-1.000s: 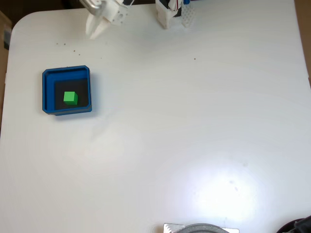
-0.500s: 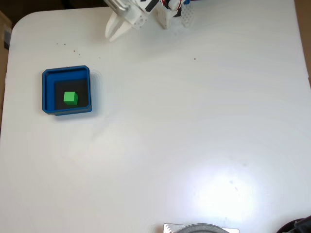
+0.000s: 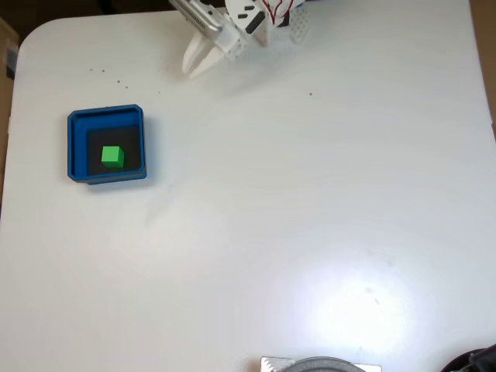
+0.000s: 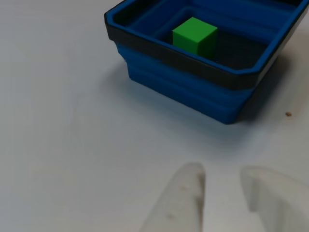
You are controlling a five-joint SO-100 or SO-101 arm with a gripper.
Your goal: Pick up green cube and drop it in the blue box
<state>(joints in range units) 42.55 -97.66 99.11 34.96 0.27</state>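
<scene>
One green cube (image 3: 112, 156) sits on the dark floor of the blue box (image 3: 76, 147), bright and plain-faced, much smaller than the tray (in the other view (image 4: 194, 36) we see it over the near wall (image 4: 193, 79)). We find the box near the white table's (image 3: 294, 217) nine o'clock edge, with broad bare surface toward three and six. The gripper (image 3: 195, 68) hangs at twelve, empty, its fingers (image 4: 181, 200) slightly apart, the cube well away toward eight.
</scene>
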